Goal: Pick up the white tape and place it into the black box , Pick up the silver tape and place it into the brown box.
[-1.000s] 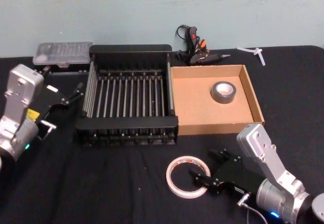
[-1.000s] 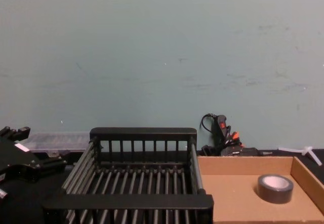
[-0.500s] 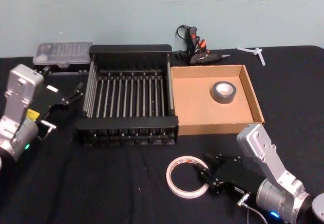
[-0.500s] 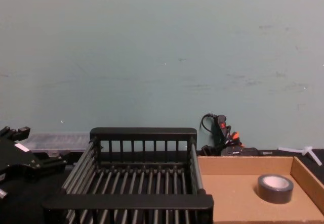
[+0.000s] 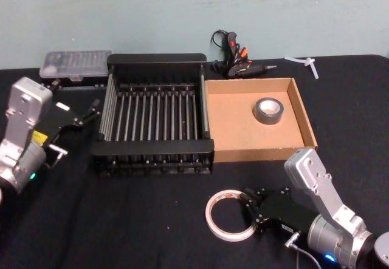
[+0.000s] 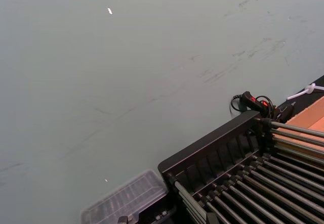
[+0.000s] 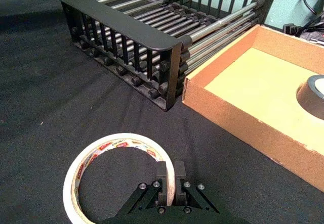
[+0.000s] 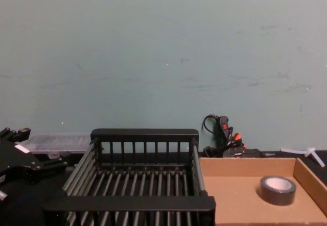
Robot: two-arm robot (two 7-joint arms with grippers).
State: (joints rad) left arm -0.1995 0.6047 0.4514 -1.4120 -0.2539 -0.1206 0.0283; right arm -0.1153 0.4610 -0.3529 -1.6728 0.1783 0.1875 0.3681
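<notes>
The white tape (image 5: 209, 219), a flat ring with red print, lies on the black table in front of the boxes. My right gripper (image 5: 250, 212) is shut on the ring's right wall; the right wrist view shows one finger inside and one outside the white tape (image 7: 119, 139), pinching it at the gripper (image 7: 170, 172). The silver tape (image 5: 269, 110) rests inside the brown box (image 5: 261, 154), also visible in the chest view as the silver tape (image 8: 278, 190). The black box (image 5: 157, 58) stands left of the brown one with nothing in it. My left gripper (image 5: 90, 113) is parked left of the crate.
A black and orange glue gun (image 5: 235, 59) with its cord lies behind the boxes. A clear plastic case (image 5: 75, 64) sits at the back left. A small white plastic piece (image 5: 306, 62) lies at the back right. The teal wall closes off the table's far edge.
My right gripper has closed from wide open onto the white tape's wall. The ring has shifted slightly to the right and nearer to me. The left arm has not moved.
</notes>
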